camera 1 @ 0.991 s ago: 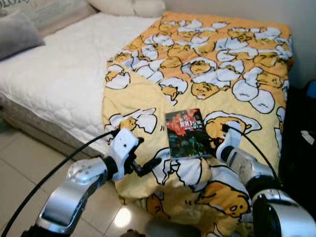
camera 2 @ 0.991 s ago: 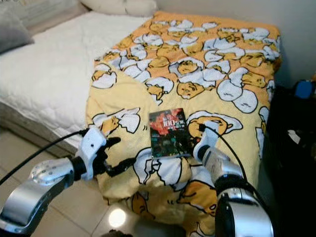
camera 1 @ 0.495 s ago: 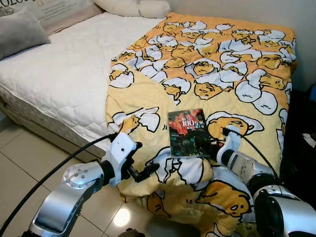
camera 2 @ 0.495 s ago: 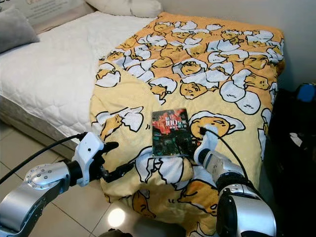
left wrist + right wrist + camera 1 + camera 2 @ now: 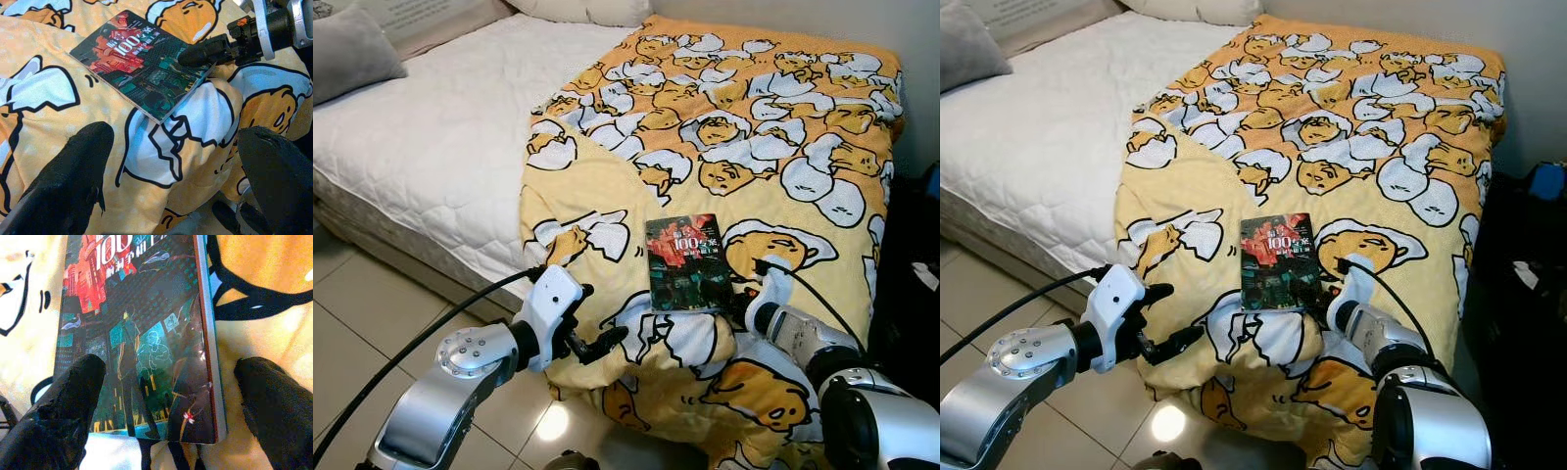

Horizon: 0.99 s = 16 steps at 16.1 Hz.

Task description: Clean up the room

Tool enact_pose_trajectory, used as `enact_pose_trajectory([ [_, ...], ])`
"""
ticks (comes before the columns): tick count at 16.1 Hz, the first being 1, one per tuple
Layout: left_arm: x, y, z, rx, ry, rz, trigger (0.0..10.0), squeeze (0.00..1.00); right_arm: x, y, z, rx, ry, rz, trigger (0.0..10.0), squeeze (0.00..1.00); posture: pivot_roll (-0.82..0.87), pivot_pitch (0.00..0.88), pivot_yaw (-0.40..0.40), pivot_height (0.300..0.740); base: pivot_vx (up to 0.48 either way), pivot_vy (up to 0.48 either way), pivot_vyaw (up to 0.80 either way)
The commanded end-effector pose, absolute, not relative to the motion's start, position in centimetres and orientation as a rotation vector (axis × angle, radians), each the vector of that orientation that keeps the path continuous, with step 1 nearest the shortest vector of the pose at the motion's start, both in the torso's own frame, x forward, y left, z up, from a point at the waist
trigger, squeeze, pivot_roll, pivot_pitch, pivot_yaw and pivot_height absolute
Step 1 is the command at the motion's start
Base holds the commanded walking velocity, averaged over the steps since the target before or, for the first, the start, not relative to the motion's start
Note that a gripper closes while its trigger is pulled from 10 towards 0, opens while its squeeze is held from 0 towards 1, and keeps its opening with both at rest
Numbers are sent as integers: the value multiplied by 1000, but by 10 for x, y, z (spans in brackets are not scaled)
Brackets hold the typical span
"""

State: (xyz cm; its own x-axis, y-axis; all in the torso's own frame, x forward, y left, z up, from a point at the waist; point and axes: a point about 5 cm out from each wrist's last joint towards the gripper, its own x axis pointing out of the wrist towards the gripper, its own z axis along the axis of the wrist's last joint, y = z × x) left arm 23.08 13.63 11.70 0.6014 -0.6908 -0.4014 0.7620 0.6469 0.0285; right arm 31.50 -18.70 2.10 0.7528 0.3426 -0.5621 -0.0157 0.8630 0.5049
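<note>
**Book lying flat on blanket at foot of bed**

We record one book (image 5: 683,262): a paperback with a dark cover in red and teal and a large "100" in white. It lies closed, face up, on the yellow cartoon-print blanket (image 5: 734,108), near the bed's (image 5: 431,147) foot edge.

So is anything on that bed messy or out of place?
Yes: a book lies loose on the yellow cartoon blanket, which is bunched and hanging off the bed's foot, leaving the white mattress bare. The right gripper straddles the book's corner, open.
</note>
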Motion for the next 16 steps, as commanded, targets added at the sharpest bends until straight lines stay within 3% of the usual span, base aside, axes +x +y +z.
enact_pose_trajectory([
  [1,230,136,118,215,380,-852,10000,910,314,-180,19,556,718,213,10000,0,8,59,63,740,0,0,0],
  [10,231,135,119,197,369,-846,10000,906,326,-157,43,894,659,368,10000,0,7,62,54,740,0,0,0],
  [13,231,135,118,191,370,-837,10000,910,325,-150,40,865,686,389,10000,0,11,66,47,740,0,0,0],
  [16,226,137,118,200,382,-831,10000,910,314,-150,20,713,769,283,10000,0,33,98,46,740,0,0,0],
])
